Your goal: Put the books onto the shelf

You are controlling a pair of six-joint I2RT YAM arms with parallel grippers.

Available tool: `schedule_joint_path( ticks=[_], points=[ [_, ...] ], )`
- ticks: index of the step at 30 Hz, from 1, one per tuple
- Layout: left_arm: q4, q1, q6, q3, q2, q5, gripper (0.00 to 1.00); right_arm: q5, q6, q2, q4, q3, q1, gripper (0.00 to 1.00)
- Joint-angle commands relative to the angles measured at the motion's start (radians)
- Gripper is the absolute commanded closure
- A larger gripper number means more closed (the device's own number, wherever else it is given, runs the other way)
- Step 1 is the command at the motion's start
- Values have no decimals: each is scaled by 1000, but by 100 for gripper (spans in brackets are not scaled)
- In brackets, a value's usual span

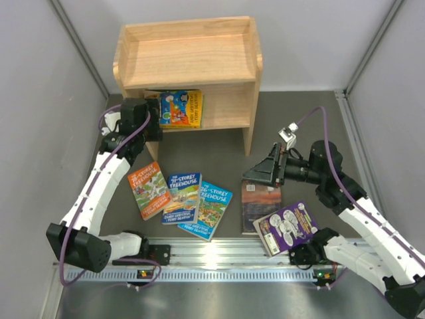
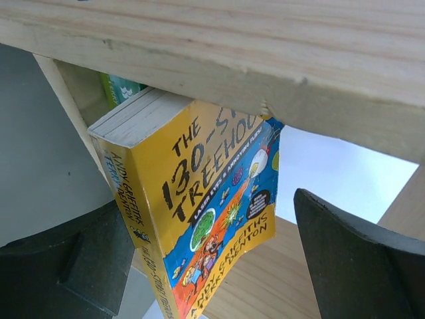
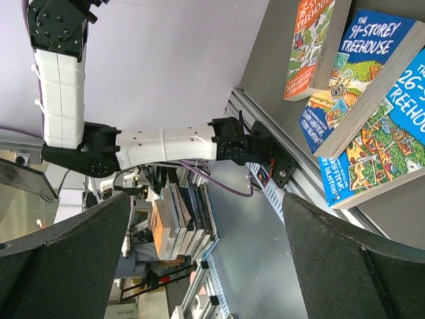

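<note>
Both apart: left claw [image 2: 206, 222], right claw [image 3: 206, 206]; glossy yellow paperback [image 2: 174, 174] in pale grained-wood shelf [image 2: 265, 46].

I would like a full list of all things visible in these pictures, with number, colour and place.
shelf: one, light wood, far side of table
yellow book: one, yellow, shelf's lower tier
green book: one, green, behind yellow book, mostly hidden
orange book: one, orange, flat on table, left
blue books: two, blue, overlapping, right of orange book
brown book: one, dark brown, flat, right
purple book: one, purple, overlapping brown book
table: one, dark grey
rail: one, silver, near edge
left gripper: black, open, astride yellow book
right gripper: black, open, empty
</note>
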Motion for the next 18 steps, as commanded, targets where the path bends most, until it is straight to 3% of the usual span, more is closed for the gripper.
schedule_joint_path(
  ticks=[1,5,9,14,18],
  points=[
    [-18,20,-37,-4,-30,26,1,7,6,11,84,-6,-16,5],
    [-8,25,-38,1,-32,46,4,7,14,20,104,-14,-16,12],
    [5,26,-49,19,-23,66,9,9,17,31,116,-29,-15,12],
    [63,26,-72,22,-1,69,22,9,20,47,130,-30,-16,13],
    [89,28,-90,59,37,74,22,4,16,69,139,-23,-16,13]
  ],
)
